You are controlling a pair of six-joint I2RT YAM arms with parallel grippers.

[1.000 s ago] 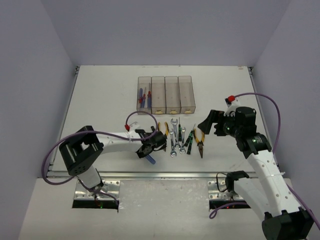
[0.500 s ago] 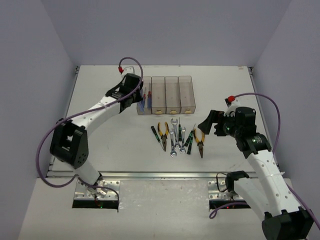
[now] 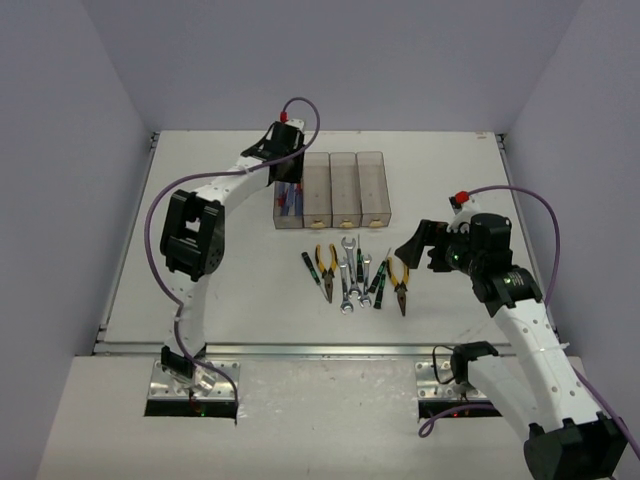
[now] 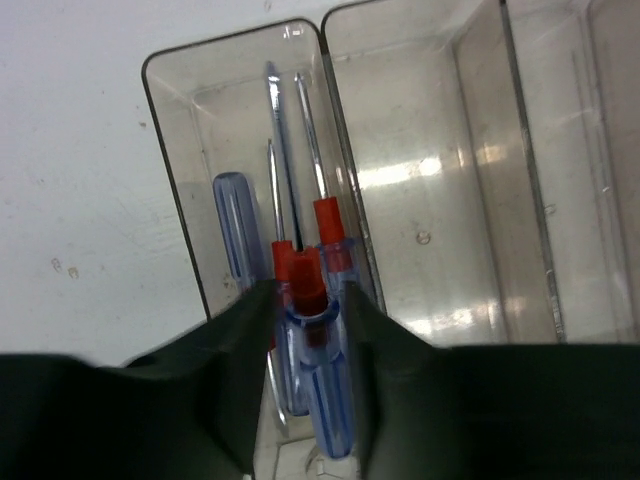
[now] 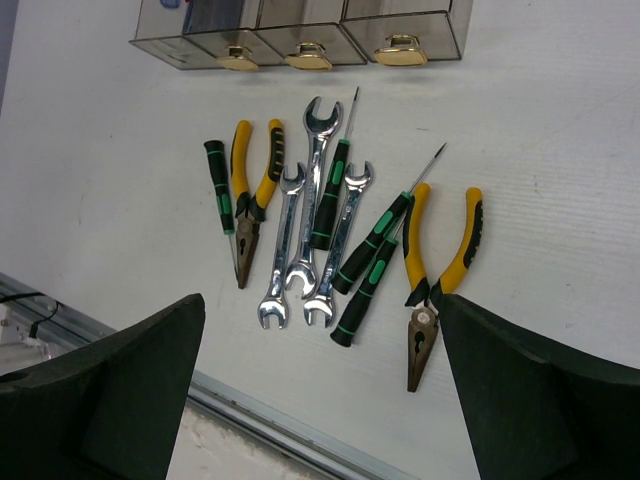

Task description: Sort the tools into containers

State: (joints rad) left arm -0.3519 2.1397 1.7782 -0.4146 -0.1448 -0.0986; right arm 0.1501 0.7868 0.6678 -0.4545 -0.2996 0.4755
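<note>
1 blue screwdriver (image 4: 318,392) is clamped in the left tool (image 4: 307,295) over the end bin (image 4: 222,118); right tool (image 5: 318,330) gapes.

The white table (image 3: 200,230) is carrying a row of four clear bins (image 3: 345,190) toward its far side. Nearer, wrenches (image 5: 310,200), green-handled screwdrivers (image 5: 329,200) and two yellow pliers (image 5: 421,315) are lying clustered together.

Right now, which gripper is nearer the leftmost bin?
Left. The left gripper is directly over the leftmost bin, shut on a blue-handled screwdriver. The right gripper hangs open near the right-hand pliers, well away from the bins.
</note>
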